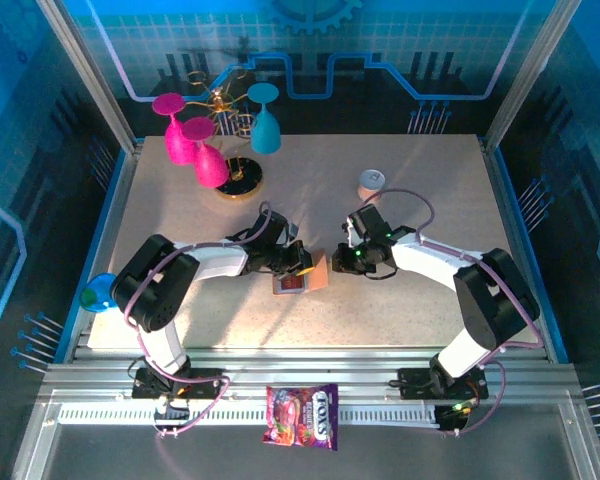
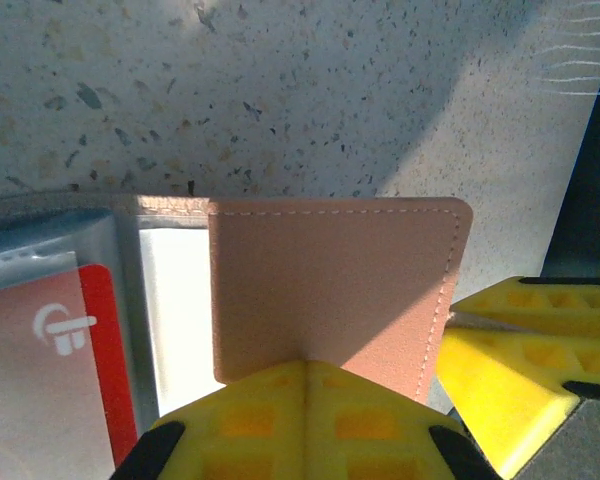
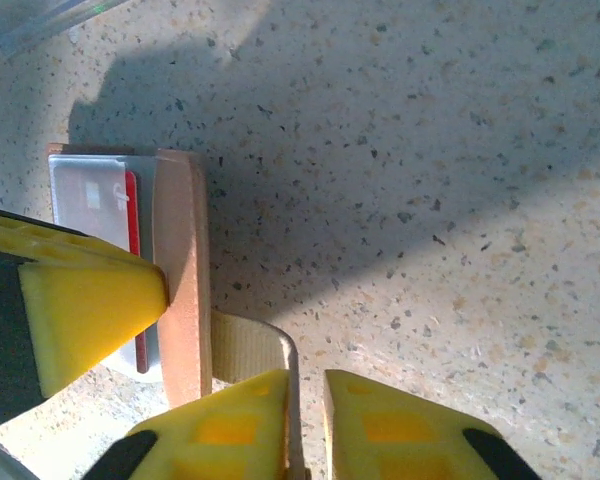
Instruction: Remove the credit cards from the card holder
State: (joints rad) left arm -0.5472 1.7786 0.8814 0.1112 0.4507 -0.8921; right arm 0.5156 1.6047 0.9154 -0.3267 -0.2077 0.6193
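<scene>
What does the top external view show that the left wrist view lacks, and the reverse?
Top external view adds: two pink plastic goblets and a teal goblet at the back, and a colourful candy packet on the near rail. Left wrist view adds: the white logo on the red plastic card in a clear pocket. Both: the tan leather-like card holder, its flap held open by the left yellow fingers.

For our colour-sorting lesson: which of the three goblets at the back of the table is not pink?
The teal goblet, rightmost by the gold rack; the two magenta goblets are to its left.
</scene>
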